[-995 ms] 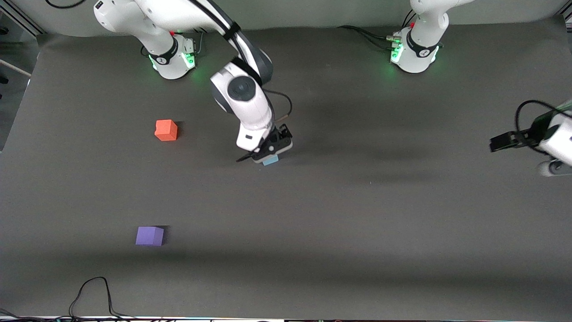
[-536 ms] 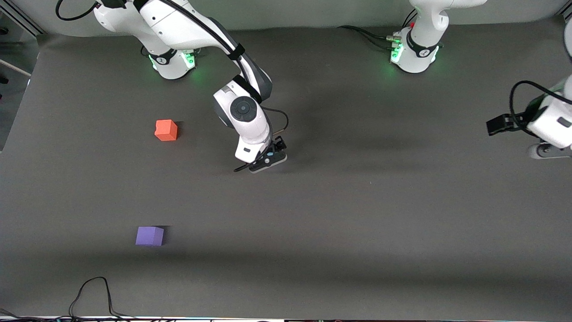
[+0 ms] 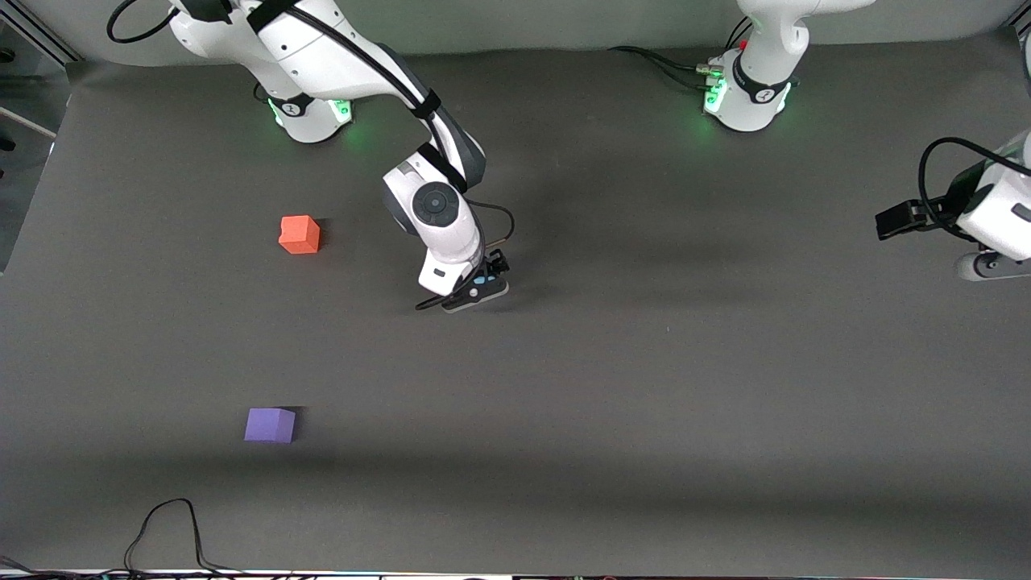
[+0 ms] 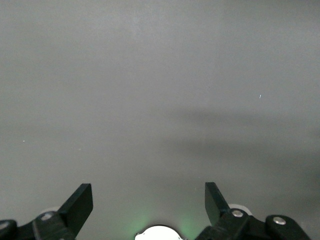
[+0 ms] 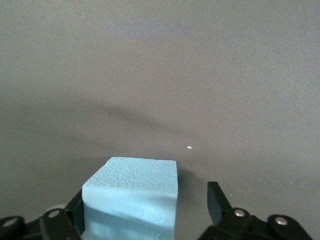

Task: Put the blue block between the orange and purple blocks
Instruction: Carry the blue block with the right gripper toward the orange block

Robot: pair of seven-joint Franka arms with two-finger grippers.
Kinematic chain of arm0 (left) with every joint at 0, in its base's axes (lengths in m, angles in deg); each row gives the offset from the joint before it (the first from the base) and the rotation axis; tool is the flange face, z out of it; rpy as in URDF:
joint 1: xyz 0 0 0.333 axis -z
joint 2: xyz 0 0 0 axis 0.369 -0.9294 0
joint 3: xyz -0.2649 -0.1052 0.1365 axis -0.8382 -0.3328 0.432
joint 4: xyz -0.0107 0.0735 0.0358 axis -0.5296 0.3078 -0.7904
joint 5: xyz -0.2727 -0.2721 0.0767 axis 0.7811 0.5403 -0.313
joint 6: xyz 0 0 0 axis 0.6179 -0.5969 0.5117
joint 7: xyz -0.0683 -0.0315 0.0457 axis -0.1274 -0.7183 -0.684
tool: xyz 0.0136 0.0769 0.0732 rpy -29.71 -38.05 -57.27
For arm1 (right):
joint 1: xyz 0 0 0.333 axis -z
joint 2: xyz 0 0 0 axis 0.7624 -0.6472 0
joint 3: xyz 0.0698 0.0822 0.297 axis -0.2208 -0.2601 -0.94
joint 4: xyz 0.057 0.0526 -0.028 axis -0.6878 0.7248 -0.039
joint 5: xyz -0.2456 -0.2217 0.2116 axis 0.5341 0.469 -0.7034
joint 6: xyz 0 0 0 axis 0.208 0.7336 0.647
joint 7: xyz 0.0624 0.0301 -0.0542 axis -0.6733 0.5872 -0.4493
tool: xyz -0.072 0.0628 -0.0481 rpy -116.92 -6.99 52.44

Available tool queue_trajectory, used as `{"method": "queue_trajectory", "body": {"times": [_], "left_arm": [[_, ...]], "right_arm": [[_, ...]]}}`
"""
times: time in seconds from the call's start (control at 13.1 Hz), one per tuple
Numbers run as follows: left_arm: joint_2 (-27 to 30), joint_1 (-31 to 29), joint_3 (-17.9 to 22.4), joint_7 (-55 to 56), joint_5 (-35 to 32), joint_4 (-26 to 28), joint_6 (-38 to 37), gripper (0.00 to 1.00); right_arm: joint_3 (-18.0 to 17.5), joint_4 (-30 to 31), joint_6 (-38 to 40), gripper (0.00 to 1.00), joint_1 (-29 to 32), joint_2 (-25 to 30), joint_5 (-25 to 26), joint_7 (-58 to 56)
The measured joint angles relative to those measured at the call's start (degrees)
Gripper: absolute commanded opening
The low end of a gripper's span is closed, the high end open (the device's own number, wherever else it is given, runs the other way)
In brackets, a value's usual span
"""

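The right gripper (image 3: pixel 477 290) has come down since a moment ago. It hung just over the blue block (image 5: pixel 132 195) then; now it is low on the table (image 3: pixel 685 403) and straddles it. From its wrist, one finger lies against the block's side and a gap shows at the other, so the jaws are around the block but not clamped. I'd judge the pick is about to begin.

The block sits on the table around the middle, well apart from the orange block (image 3: pixel 299 234) and the purple block (image 3: pixel 270 424), which lies nearer the front camera.

The left gripper (image 4: pixel 147 200) waits, jaws wide and empty, over its own end of the table.

From the front, the right hand hides nearly all of the blue block.
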Motion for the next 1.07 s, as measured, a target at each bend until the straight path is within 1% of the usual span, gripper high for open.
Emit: {"method": "queue_trajectory", "body": {"times": [0.08,0.15,0.23,0.38,0.46,0.61,0.69,0.77,0.92,1.07], "left_arm": [[0.2,0.0,0.0,0.0,0.1,-0.1,0.0,1.00],[0.4,1.0,0.8,0.0,0.1,-0.1,0.0,1.00],[0.5,2.3,2.3,0.0,0.1,-0.1,0.0,1.00],[0.4,3.4,3.7,0.0,0.2,0.0,0.0,1.00],[0.4,3.5,3.8,0.0,0.2,0.0,-0.1,1.00],[0.3,3.5,3.9,0.0,0.2,0.0,-0.4,1.00],[0.3,3.5,4.0,0.0,0.2,0.0,-0.5,1.00],[0.3,3.5,4.2,0.0,0.2,0.0,-0.6,1.00],[0.3,3.5,4.5,0.0,0.2,0.0,-0.6,1.00],[0.3,3.5,4.9,0.0,0.2,0.0,-0.6,1.00]], "right_arm": [[0.0,0.0,0.0,0.49,0.0,0.0,0.0,0.2],[0.0,0.0,0.0,0.48,0.0,0.0,-0.4,0.7],[-0.1,0.0,0.0,0.40,0.0,0.0,-1.7,1.5],[-0.1,-0.1,0.0,0.19,-0.1,0.0,-3.9,2.1],[-0.1,-0.1,0.0,0.15,-0.1,0.0,-4.1,2.1],[-0.1,-0.4,0.4,0.15,-0.1,0.0,-4.4,2.2],[0.2,-1.4,2.5,0.15,0.0,0.2,-4.5,2.5],[1.0,-3.3,6.6,0.15,0.0,0.6,-4.6,3.1],[5.3,-7.0,13.9,0.15,0.3,3.0,-4.7,3.5],[10.0,-7.7,17.7,0.15,2.5,6.9,-4.8,2.4]]}}
